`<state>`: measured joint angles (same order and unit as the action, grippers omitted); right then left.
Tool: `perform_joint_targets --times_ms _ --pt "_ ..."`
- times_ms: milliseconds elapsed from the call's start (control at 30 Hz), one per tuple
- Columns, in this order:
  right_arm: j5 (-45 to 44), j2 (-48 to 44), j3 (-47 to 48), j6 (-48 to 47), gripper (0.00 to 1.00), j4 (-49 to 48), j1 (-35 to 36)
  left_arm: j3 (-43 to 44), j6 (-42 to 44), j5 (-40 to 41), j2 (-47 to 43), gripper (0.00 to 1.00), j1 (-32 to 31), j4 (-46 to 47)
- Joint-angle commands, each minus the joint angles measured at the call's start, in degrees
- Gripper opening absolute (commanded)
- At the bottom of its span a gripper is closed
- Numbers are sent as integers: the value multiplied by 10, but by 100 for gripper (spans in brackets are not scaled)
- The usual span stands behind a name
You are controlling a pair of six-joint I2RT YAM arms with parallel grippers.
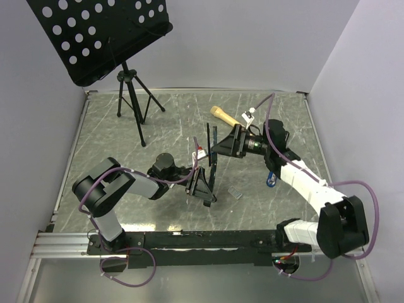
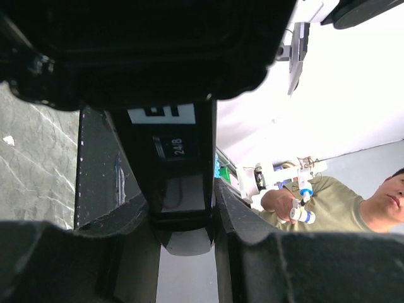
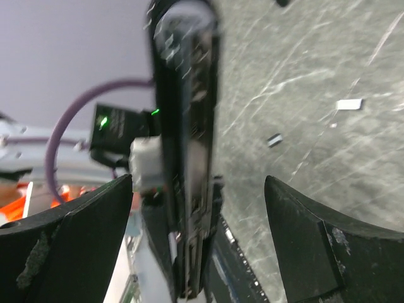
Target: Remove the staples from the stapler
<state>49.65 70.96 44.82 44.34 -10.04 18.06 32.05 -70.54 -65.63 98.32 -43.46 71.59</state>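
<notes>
The black stapler (image 1: 213, 158) stands up off the table, hinged apart into two thin arms. My left gripper (image 1: 203, 187) is shut on its lower end; in the left wrist view the labelled black body (image 2: 180, 148) sits clamped between my fingers (image 2: 237, 218). My right gripper (image 1: 219, 149) is open, with its wide-apart fingers (image 3: 95, 214) on either side of one stapler arm (image 3: 186, 126) and clear of it. A small grey strip of staples (image 1: 235, 194) lies flat on the table, right of the left gripper.
A tan stick-like handle (image 1: 224, 115) lies behind the right gripper. A thick blue-and-white object (image 1: 271, 180) lies under the right forearm. A music stand on a tripod (image 1: 129, 95) stands at the back left. Two small pale bits (image 3: 349, 104) lie on the marbled tabletop.
</notes>
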Motion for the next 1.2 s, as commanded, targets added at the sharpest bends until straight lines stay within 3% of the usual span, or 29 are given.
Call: perform_joint_targets --times_ms 0,500,1167 --pt "27 -42 -29 15 90 -72 -3 13 12 4 -23 1 1 352" --pt "58 1 -54 36 84 -139 -1 17 5 2 -27 1 0 352" --pt "86 22 -90 86 67 -247 12 22 0 4 -26 1 2 352"
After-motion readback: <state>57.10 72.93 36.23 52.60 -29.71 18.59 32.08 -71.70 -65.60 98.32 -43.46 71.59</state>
